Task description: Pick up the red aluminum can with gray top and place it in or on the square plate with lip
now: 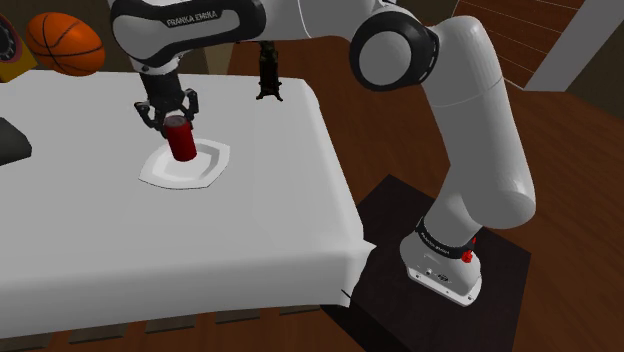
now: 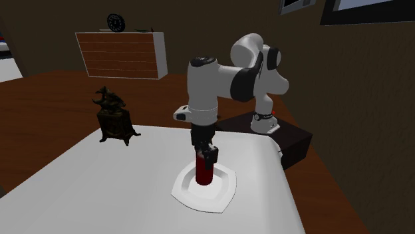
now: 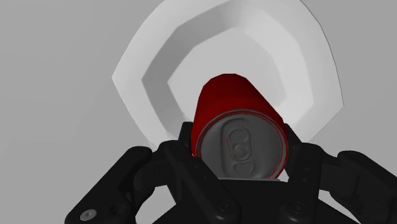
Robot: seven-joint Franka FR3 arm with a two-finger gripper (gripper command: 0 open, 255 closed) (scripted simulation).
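Note:
A red can [image 1: 183,141] with a grey top stands upright over the middle of a white square plate with a raised lip [image 1: 160,172]. My black gripper [image 1: 170,115] comes down from above and is shut on the can's upper part. In the second exterior view the can [image 2: 205,170] sits within the plate [image 2: 225,194] under the gripper [image 2: 205,152]. The wrist view looks down on the can's grey lid [image 3: 240,144], clasped between my fingers [image 3: 299,159], with the plate's rim [image 3: 146,70] around it. Whether the can's base touches the plate I cannot tell.
The plate lies on a white table [image 1: 120,250]. A dark figurine [image 1: 268,72] stands at the table's far edge, and a basketball [image 1: 64,43] lies at the far left. A dark object [image 1: 12,140] sits at the left edge. The arm's stand [image 1: 440,265] is off the table's right side.

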